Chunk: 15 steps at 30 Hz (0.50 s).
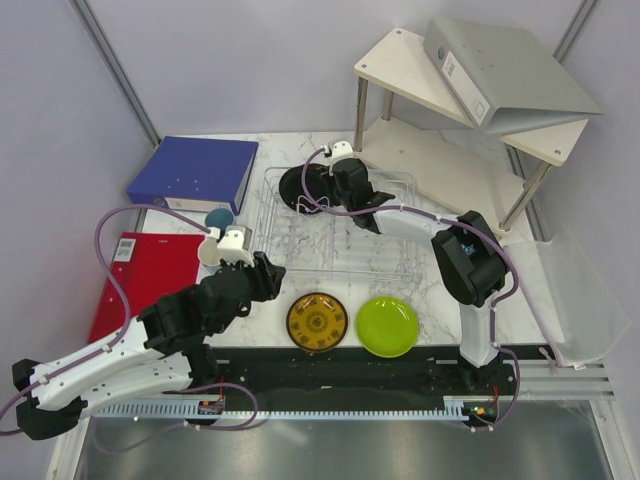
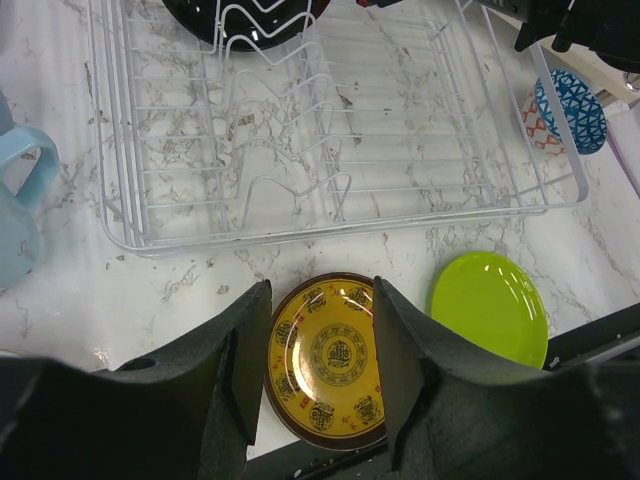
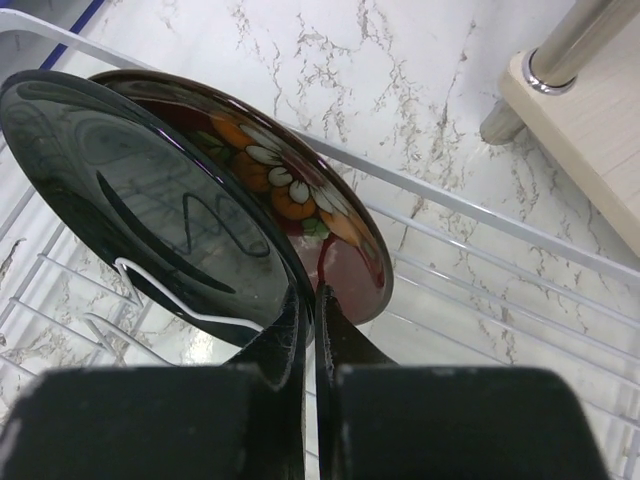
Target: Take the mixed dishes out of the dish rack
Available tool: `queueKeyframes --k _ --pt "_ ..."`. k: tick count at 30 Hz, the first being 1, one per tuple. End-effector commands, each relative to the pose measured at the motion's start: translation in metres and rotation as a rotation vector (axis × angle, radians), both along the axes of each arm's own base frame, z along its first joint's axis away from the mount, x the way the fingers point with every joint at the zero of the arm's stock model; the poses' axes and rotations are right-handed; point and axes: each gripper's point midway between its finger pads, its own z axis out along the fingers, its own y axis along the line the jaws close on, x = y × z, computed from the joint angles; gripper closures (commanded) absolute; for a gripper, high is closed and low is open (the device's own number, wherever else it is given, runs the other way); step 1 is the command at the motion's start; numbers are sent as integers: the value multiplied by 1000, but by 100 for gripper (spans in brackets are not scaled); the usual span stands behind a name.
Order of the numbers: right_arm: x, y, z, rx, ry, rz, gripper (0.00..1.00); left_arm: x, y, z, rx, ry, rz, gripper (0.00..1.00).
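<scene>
Right claw (image 3: pixel 315 325): clenched on the lower rim of the glossy black plate (image 3: pixel 150 200). You can see the plate's edge run into the thin slit between the fingers. That plate stands on edge in the far left corner of the dish rack (image 2: pixel 430 150). The dark red floral plate (image 3: pixel 330 230) stands just behind it, very close.

Left claw (image 2: pixel 322 300): released, fingers apart with nothing between them, hanging above the yellow-brown plate (image 2: pixel 330 360). That plate lies flat on the table (image 2: pixel 130 300) in front of the rack. The lime green plate (image 2: pixel 490 305) lies just beside it on the right.

The small blue patterned dish (image 2: pixel 565 110) sits on the table past the rack's right end. The light-blue mug (image 2: pixel 20 200) stands off its left end.
</scene>
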Motion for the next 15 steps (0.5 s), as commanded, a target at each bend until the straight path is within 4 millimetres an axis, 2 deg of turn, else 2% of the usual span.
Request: queueKeyframes --k 1,2,10,15 --pt "-3 -7 66 73 -105 -28 100 4 -1 5 -24 -20 25 48" --pt "-5 -10 73 79 -116 -34 100 4 0 5 -24 -21 27 48" --pt "-21 -30 89 76 -131 -71 100 5 3 8 -30 -32 37 48" --pt "-33 -39 107 89 -144 -77 100 7 6 11 -31 -45 52 48"
